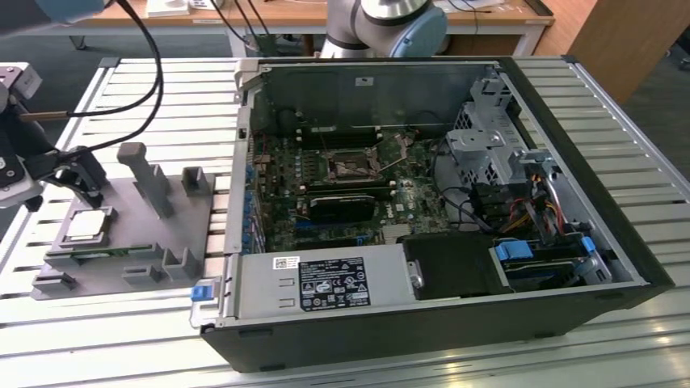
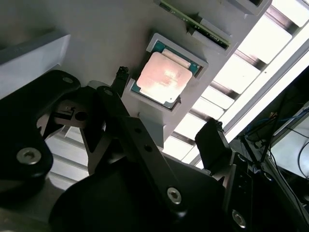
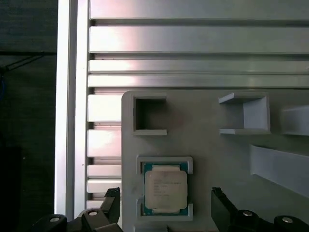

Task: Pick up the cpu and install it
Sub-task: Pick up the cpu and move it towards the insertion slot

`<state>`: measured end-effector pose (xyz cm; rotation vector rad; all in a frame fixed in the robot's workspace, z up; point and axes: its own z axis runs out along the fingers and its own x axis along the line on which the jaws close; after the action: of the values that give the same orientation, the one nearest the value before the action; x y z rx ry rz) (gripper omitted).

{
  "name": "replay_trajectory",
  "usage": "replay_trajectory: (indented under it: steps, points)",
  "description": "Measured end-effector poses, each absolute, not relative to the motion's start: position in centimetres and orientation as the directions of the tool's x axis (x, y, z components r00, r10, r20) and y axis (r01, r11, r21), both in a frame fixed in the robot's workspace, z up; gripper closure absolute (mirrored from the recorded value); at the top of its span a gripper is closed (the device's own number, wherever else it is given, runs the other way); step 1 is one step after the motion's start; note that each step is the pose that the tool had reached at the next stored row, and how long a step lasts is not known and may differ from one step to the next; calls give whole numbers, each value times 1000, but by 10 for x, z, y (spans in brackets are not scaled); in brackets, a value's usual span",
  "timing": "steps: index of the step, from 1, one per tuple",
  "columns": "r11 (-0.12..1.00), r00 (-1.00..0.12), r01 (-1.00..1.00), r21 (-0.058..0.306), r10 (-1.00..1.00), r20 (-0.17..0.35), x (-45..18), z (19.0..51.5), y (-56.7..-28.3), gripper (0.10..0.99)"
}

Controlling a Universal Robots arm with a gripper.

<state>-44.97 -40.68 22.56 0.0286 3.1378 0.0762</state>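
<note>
Hand (image 3: 164,194) open, fingers (image 3: 112,200) spread wide, nothing held. Hovers over cpu (image 3: 165,188), one finger on each side; contact with the chip not discernible. Cpu lies flat, metal top up, in square pocket of grey tray (image 3: 207,145). Green memory stick (image 2: 193,23) on edge in slot near cpu pocket. Tray rests on slatted metal desk (image 3: 193,38). Open computer case (image 1: 431,323) on desk, at exterior view's right of tray; socket (image 1: 354,168) inside, well apart from cpu.
</note>
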Motion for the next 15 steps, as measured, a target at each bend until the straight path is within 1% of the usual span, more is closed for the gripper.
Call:
replay_trajectory:
  steps: [15]
  points:
    - [999, -1000, 16, 39, 16, -2, -450, 215, -409, 251]
